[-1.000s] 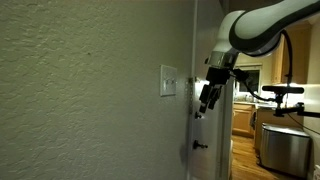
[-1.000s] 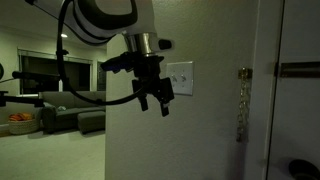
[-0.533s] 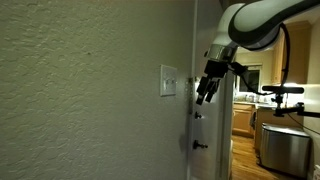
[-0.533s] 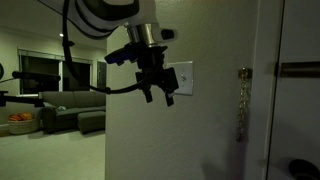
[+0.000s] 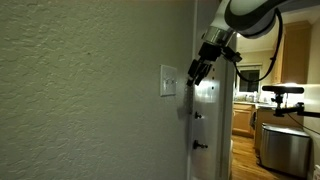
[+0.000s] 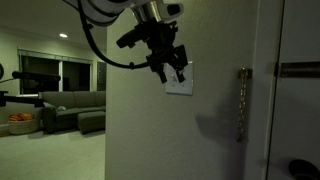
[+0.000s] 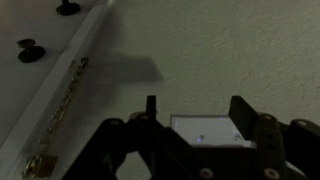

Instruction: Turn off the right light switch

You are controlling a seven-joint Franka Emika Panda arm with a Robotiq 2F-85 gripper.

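The small white wall plate point(image 5: 168, 81) sits on the textured wall and shows in both exterior views point(image 6: 181, 84). Its right light switch stands apart from the left one. My gripper point(image 5: 196, 72) is open and empty, with its fingers pointing at the plate's upper part. In an exterior view the gripper point(image 6: 170, 68) overlaps the plate's top left corner. In the wrist view the plate point(image 7: 205, 129) lies between and just beyond my two dark fingers point(image 7: 197, 110). I cannot tell whether a fingertip touches the plate.
A metal strip with a hanging chain point(image 6: 240, 100) runs down the door frame beside the plate, also in the wrist view point(image 7: 60, 110) near black knobs point(image 7: 30, 50). A couch point(image 6: 60, 110) stands in the dim room behind. A steel trash can point(image 5: 285, 145) stands past the wall's edge.
The gripper has risen and moved in toward the wall, from below and beside the plate to level with its upper part. It stayed open.
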